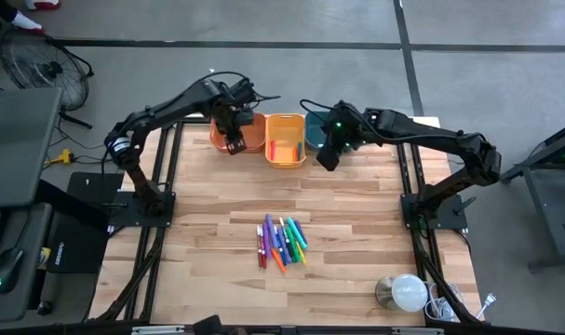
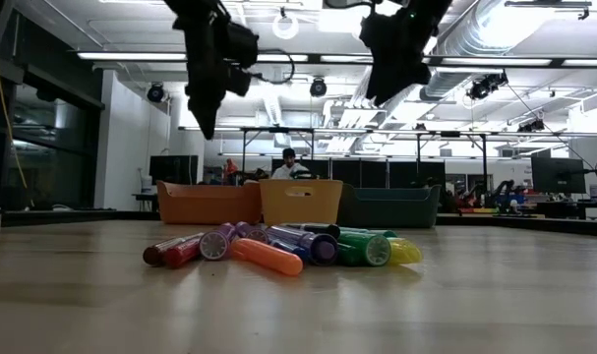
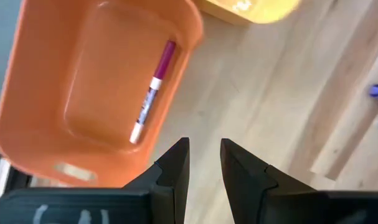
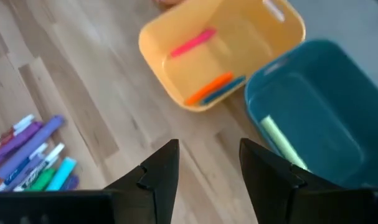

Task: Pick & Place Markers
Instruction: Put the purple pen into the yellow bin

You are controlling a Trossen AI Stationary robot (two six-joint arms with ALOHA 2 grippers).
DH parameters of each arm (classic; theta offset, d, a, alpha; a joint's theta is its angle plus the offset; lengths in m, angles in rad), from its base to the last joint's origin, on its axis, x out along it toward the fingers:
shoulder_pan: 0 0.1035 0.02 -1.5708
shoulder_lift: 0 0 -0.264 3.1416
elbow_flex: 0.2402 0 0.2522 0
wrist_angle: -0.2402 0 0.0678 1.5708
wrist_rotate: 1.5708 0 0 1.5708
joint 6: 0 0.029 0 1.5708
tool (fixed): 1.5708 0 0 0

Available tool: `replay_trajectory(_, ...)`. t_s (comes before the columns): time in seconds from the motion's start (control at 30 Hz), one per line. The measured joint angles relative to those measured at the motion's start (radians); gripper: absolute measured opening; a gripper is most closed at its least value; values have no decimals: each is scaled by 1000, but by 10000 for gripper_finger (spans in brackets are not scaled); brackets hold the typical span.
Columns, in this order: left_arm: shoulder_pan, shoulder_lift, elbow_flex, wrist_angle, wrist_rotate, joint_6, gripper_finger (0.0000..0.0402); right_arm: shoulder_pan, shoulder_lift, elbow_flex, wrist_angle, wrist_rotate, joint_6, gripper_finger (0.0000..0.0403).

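- The markers point(image 1: 281, 242) lie in a loose heap on the wooden table point(image 1: 208, 195), well on the near side of the yellow bin point(image 1: 285, 140), our landmark; in the low view they sit jumbled together, some touching, caps toward the camera, so we judge each will need singling out.
- A few are already sorted: a purple marker point(image 3: 152, 91) lies in the orange bin point(image 3: 83, 93), just left of the yellow bin; a pink one point(image 4: 192, 42) and an orange one point(image 4: 208, 88) lie in the yellow bin itself; a pale green one point(image 4: 281, 140) rests in the teal bin point(image 4: 326, 106) on its right; we read this as sorting by colour.
- Our left gripper point(image 3: 204, 165) hovers above the orange bin's near edge, fingers slightly parted and pinching nothing.
- Our right gripper point(image 4: 208, 168) hangs above the near edge of the teal bin, fingers spread and empty; we judge either arm is free to go to the heap.
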Motion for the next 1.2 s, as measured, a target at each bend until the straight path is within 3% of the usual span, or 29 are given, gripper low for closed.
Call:
replay_trajectory(0.27, -131, -56, -16, -41, -44, -91, 88, 22, 0, 0, -99, 11, 90, 156)
replay_trajectory(0.53, -269, -141, -219, -18, -53, -247, 88, 147, 0, -5, -143, 70, 172, 156)
replay_trajectory(0.67, -352, -216, -384, 62, -25, -363, 88, 219, 0, -67, -103, 84, 215, 156)
replay_trajectory(0.87, -483, -324, -553, 209, -25, -494, 88, 276, 0, -225, 51, 4, 351, 156)
replay_trajectory(1.2, -586, -432, -720, 372, -97, -441, 88, 319, 7, -356, 250, -95, 436, 140)
